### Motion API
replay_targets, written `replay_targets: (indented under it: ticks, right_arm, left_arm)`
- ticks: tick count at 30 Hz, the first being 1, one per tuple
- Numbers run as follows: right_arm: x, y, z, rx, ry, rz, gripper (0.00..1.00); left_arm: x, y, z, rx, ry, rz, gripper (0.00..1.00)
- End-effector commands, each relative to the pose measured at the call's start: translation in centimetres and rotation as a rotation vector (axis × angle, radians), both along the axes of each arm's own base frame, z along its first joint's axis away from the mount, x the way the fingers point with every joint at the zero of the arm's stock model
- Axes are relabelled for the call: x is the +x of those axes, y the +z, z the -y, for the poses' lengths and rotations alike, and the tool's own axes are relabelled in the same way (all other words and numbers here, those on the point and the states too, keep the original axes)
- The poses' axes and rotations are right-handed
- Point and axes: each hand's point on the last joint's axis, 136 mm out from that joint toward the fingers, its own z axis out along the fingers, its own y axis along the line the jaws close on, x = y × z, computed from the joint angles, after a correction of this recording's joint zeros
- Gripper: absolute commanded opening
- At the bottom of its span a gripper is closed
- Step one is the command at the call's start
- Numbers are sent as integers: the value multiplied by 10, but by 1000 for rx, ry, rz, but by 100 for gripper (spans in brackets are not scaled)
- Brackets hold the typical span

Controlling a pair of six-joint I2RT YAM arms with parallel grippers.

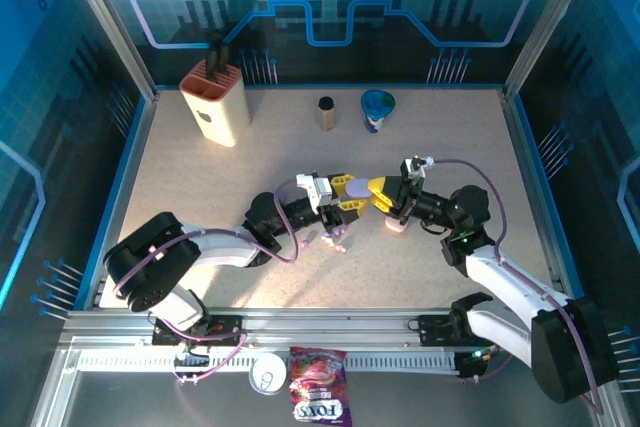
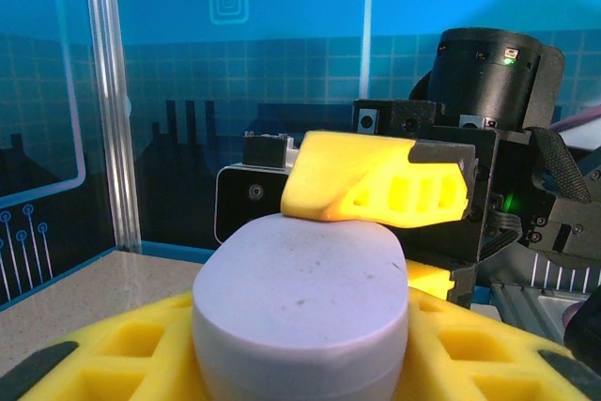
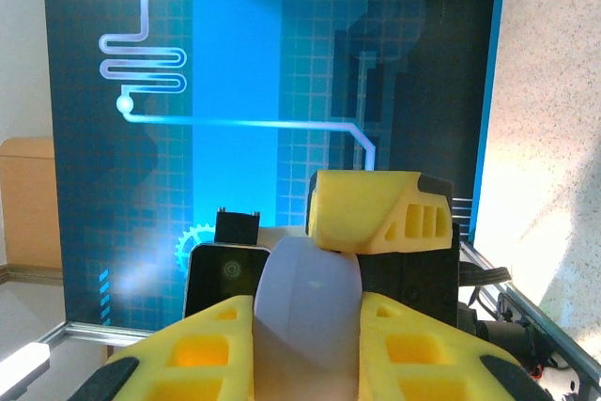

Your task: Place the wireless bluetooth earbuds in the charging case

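Observation:
A lilac pebble-shaped charging case (image 2: pixel 300 279), lid shut, is held in the air between both arms at the table's middle. My left gripper (image 2: pixel 300 331) is shut on its sides, and a yellow finger of the right gripper (image 2: pixel 376 190) presses on its top. In the right wrist view the case (image 3: pixel 310 298) stands edge-on between the fingers of my right gripper (image 3: pixel 306 335), which is shut on it. From above, the left gripper (image 1: pixel 352 194) and right gripper (image 1: pixel 383 197) meet tip to tip. Small pink-purple earbuds (image 1: pixel 338 238) lie on the table below, with a pink piece (image 1: pixel 397 227) beside them.
At the back stand a beige holder (image 1: pixel 213 102), a dark cylinder (image 1: pixel 326 113) and a blue cup-like item (image 1: pixel 377 109). A candy bag (image 1: pixel 318 399) and a tin (image 1: pixel 268 374) lie off the table's near edge. Blue walls enclose the table.

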Motion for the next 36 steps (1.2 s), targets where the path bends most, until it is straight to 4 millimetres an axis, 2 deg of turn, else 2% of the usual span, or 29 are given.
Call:
replay_targets:
  ticks: [1,4,5,8,10,14,18,23,27,29,36]
  right_arm:
    - [2,6,5,16,-26,38,8]
    - [2,5,5,12,-28,36,10]
    - [2,5,5,9,-30,36,19]
    - [4,3,6,-13,-46,44,52]
    - [6,3,8,-37,-60,61,65]
    - [10,-4,14,-160,-87,103,86]
    - [11,-16,26,-396,-128,178,94]
    - [12,-5,38,-670,-146,440,98]
    - [5,20,29,-790,-115,718,100]
    - [2,29,25,-857,-99,798,100]
    - [-4,20,-1,-1043,38,953,100]
  left_arm:
    - [-7,9,7,-16,-53,39,36]
    - [-8,10,7,-17,-55,40,32]
    - [-8,10,7,-16,-56,42,31]
    - [-8,10,5,-17,-50,40,29]
    - [-7,9,3,-18,-48,29,25]
    - [-5,8,-6,-29,-37,-10,24]
    - [-3,5,-17,-29,-19,-30,25]
    - [-4,4,-25,-26,-13,-27,25]
    - [-5,4,-27,-25,-14,-24,25]
    - [-5,5,-28,-27,-12,-22,25]
    - [-5,5,-27,-25,-18,-18,25]
